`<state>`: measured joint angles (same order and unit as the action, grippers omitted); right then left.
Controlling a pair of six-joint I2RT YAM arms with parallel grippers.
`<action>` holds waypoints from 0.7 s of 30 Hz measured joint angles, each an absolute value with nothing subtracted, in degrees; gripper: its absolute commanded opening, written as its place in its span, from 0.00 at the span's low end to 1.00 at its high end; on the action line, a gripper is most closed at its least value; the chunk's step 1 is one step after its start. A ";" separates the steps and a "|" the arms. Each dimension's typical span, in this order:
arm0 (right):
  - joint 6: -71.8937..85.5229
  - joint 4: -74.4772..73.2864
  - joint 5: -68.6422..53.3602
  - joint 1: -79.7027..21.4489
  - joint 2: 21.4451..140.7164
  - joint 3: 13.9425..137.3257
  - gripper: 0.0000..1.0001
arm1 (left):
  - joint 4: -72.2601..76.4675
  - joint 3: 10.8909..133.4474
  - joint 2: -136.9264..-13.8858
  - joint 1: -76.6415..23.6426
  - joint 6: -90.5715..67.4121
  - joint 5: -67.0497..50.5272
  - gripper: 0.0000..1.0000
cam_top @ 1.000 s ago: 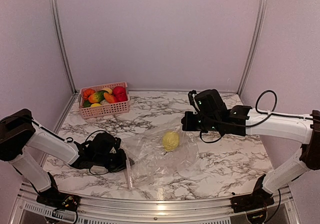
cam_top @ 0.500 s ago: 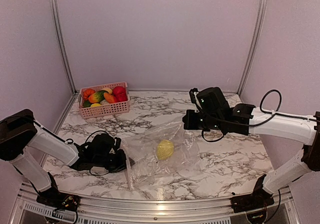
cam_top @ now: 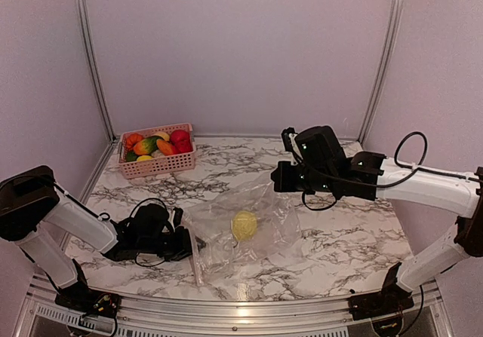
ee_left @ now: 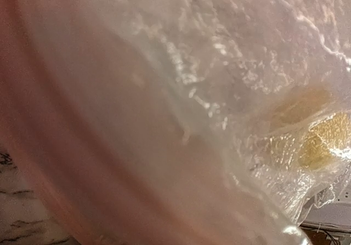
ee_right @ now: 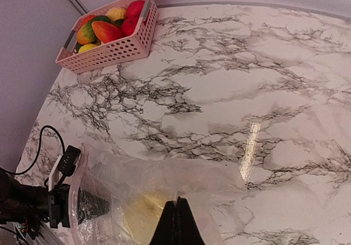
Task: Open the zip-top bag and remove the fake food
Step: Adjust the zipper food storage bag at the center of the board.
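- Right claw (ee_right: 176, 205) pinches the zip-top bag (cam_top: 219, 228) by its far edge, lifting it off the counter (cam_top: 347, 231).
- Left claw (cam_top: 186, 240) is at the bag's mouth; spread or not, can't tell.
- Yellow fake food (cam_top: 244, 225) sits inside; next up is probably tipping it out.

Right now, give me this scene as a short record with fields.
zip-top bag: clear, crumpled on the marble table
contents: one yellow fake food piece inside
pink basket: far left, holding several toy fruits
left pincer: at the bag's left edge, grip unclear
right pincer: shut on the bag's far edge
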<state>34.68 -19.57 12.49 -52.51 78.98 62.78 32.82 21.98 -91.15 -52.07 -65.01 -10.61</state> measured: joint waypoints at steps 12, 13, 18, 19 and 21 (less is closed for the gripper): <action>34.65 -20.53 14.76 -53.47 82.87 63.20 0.06 | 34.35 21.96 -90.63 -52.12 -63.40 -11.94 0.34; 34.85 -20.75 15.35 -53.47 83.37 62.65 0.09 | 34.50 21.93 -90.61 -52.12 -63.37 -11.99 0.34; 35.62 -23.62 17.69 -53.49 85.06 60.73 0.22 | 34.89 21.63 -90.61 -52.12 -63.31 -12.29 0.34; 35.62 -24.32 18.26 -53.49 85.06 60.71 0.26 | 34.98 21.63 -90.61 -52.12 -63.29 -12.43 0.34; 35.57 -24.95 19.27 -53.49 84.99 60.71 0.33 | 35.27 21.63 -90.61 -52.14 -63.22 -12.60 0.34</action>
